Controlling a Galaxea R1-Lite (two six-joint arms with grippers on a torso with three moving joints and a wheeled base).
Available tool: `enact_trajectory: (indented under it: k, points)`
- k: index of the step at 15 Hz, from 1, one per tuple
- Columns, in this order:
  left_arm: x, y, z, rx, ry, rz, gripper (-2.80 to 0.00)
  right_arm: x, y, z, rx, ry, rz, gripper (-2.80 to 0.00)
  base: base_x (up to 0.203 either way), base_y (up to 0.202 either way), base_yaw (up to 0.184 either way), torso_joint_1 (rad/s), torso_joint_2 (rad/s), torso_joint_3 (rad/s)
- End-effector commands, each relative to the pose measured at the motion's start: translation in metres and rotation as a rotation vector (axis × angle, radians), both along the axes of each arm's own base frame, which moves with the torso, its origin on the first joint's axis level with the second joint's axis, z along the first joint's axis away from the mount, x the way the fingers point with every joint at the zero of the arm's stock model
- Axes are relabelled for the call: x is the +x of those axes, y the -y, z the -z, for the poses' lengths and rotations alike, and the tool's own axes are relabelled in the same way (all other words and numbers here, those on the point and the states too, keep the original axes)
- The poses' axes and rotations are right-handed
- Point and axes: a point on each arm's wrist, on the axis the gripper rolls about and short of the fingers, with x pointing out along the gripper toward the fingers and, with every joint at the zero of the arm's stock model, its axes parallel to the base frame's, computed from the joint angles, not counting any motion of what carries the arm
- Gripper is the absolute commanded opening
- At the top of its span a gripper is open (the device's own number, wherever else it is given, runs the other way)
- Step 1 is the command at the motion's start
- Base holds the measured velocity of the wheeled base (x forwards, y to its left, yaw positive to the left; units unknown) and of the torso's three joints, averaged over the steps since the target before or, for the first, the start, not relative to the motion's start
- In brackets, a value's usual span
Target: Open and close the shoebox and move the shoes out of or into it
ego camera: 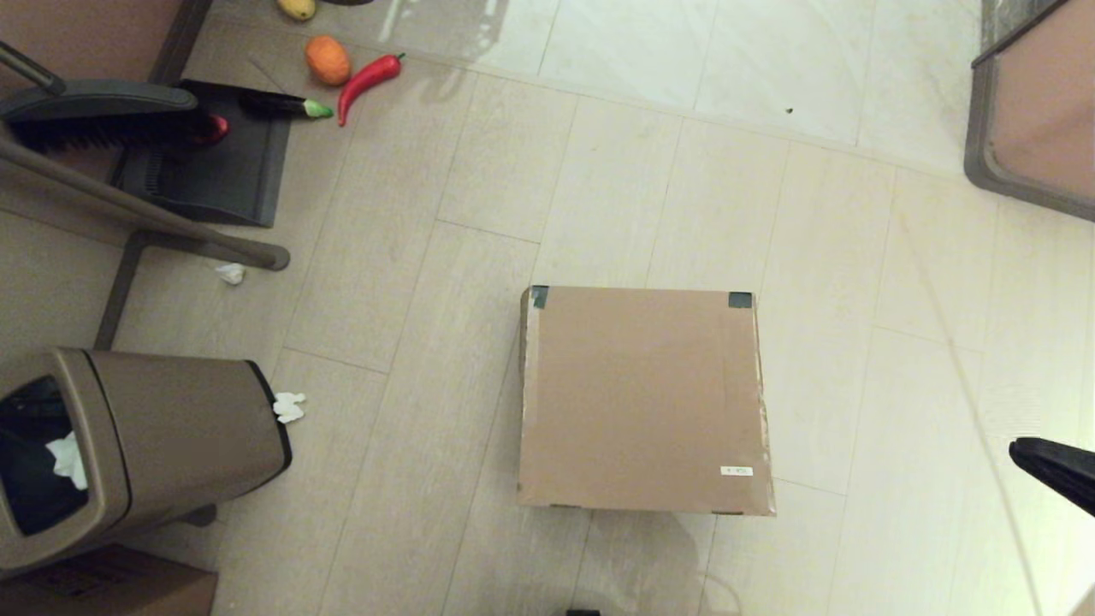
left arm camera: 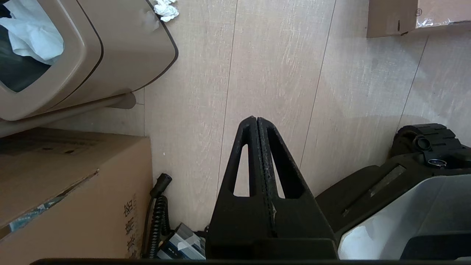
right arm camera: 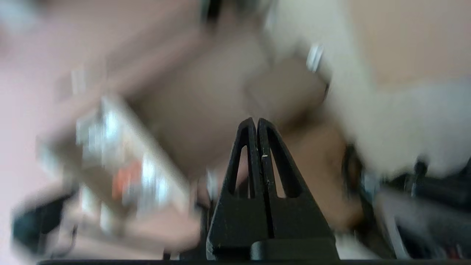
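Note:
The shoebox [ego camera: 642, 398] is a plain brown cardboard box on the floor in the middle of the head view, its flap lid shut flat, with dark tape at the two far corners and a small white sticker near the front right. A corner of the shoebox [left arm camera: 412, 16] also shows in the left wrist view. The shoes are hidden. My right gripper [ego camera: 1016, 449] pokes in at the right edge, well to the right of the box; the right gripper [right arm camera: 256, 121] is shut and holds nothing. My left gripper [left arm camera: 256, 119] is shut and empty, parked high over the floor beside my base.
A brown bin [ego camera: 128, 445] with tissue in it stands at the left, and a printed cardboard box [ego camera: 103, 590] lies in front of it. A broom and dustpan [ego camera: 197, 154], toy vegetables [ego camera: 368, 77] and tissue scraps [ego camera: 289, 407] lie further back on the left. A furniture corner [ego camera: 1035, 111] is at the far right.

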Motion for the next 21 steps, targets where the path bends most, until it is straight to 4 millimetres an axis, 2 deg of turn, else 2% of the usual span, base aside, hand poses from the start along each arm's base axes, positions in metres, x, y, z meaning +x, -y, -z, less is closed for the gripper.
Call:
enact_trajectory:
  k: [1,2,4,5,6,7,9,11,13,15,21]
  points:
    - [0.001,0.0,0.0,0.0,-0.007,0.004,-2.8,-0.005,0.001,0.009,0.054,-0.055,0.12,-2.8,0.0,0.0,0.0,0.0,0.0,0.0]
    - [0.001,0.0,0.0,0.0,-0.005,0.004,-2.8,-0.004,0.002,0.019,0.058,-0.112,0.186,-2.8,0.0,0.0,0.0,0.0,0.0,0.0]
    - [0.001,0.0,0.0,0.0,-0.006,0.004,-2.8,0.001,0.002,0.043,-0.064,-0.243,0.318,-2.8,0.0,0.0,0.0,0.0,0.0,0.0]
    - [0.0,0.0,0.0,-0.001,-0.006,0.004,-2.8,0.003,0.001,0.051,-0.179,-0.315,0.382,-2.8,0.0,0.0,0.0,0.0,0.0,0.0]
    - [0.001,0.0,0.0,0.0,-0.005,0.004,-2.8,0.004,-0.003,0.055,-0.382,-0.328,0.42,-2.8,0.0,0.0,0.0,0.0,0.0,0.0]
    - [0.001,0.0,0.0,-0.001,-0.007,0.004,-2.8,0.005,-0.009,0.056,-0.603,-0.279,0.415,-2.8,0.0,0.0,0.0,0.0,0.0,0.0]
    - [0.0,0.0,0.0,-0.001,-0.006,0.004,-2.8,-0.002,-0.027,0.055,-0.929,-0.114,0.279,-2.8,0.0,0.0,0.0,0.0,0.0,0.0]
    - [0.0,0.0,0.0,-0.001,-0.006,0.004,-2.8,-0.022,-0.035,0.06,-1.195,0.091,0.164,-2.8,0.0,0.0,0.0,0.0,0.0,0.0]
    - [0.0,0.0,0.0,-0.001,-0.006,0.004,-2.8,-0.05,-0.035,0.07,-1.274,0.193,0.19,-2.8,0.0,0.0,0.0,0.0,0.0,0.0]
    - [0.0,0.0,0.0,-0.001,-0.006,0.004,-2.8,-0.076,-0.033,0.078,-1.31,0.223,0.264,-2.8,0.0,0.0,0.0,0.0,0.0,0.0]
    - [0.0,0.0,0.0,-0.012,-0.01,0.002,-2.8,-0.122,-0.029,0.096,-1.319,0.383,0.572,-2.8,0.0,0.0,0.0,0.0,0.0,0.0]
